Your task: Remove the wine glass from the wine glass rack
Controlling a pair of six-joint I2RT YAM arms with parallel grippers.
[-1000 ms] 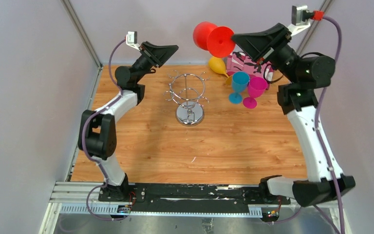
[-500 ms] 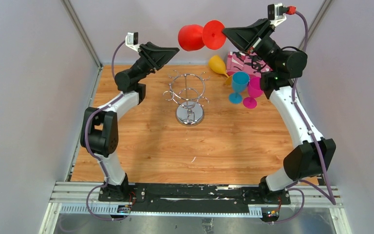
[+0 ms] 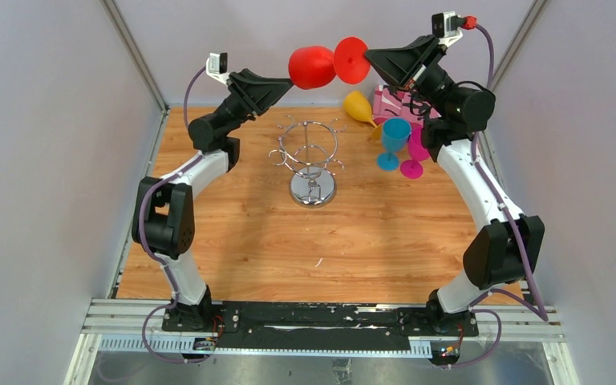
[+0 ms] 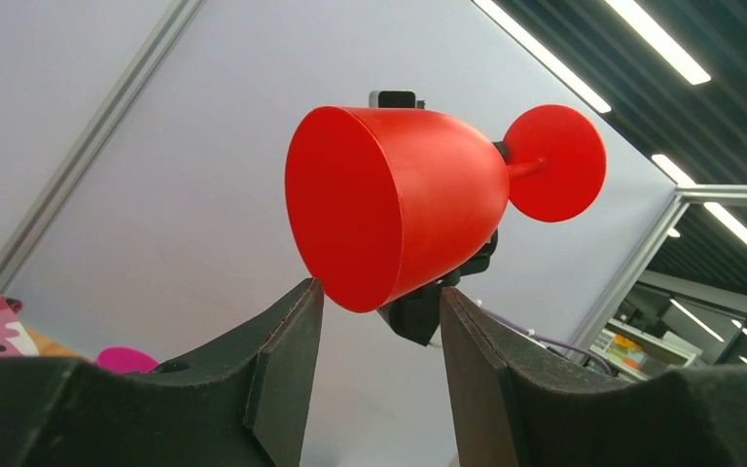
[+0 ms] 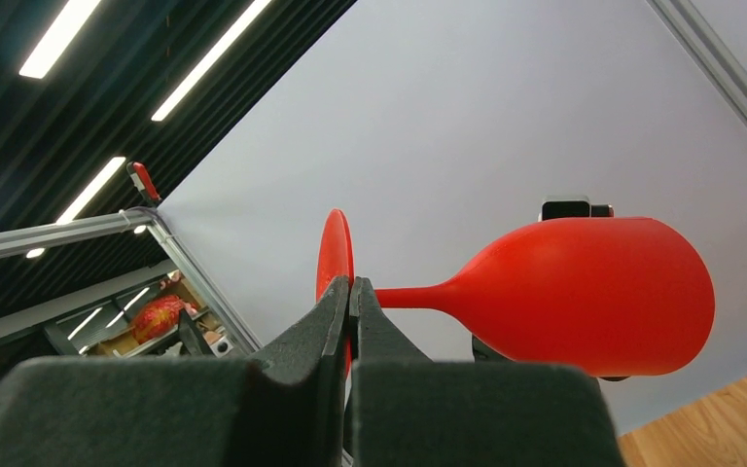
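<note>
From above, the red wine glass (image 3: pixel 314 67) hung on its side beyond the wine glass rack (image 3: pixel 309 152), clear of its hooks. The right gripper (image 3: pixel 370 58) pinched the foot, and the left gripper (image 3: pixel 287 80) pointed at the bowl from the rack's left. A blue glass (image 3: pixel 394 132) and a magenta glass (image 3: pixel 419 146) stood right of the rack.

At the left wrist, the left gripper (image 4: pixel 377 292) was half open, with the bowl's mouth just above its gap; contact could not be told.

At the right wrist, the right gripper (image 5: pixel 350 292) was clamped on the thin foot disc.
</note>
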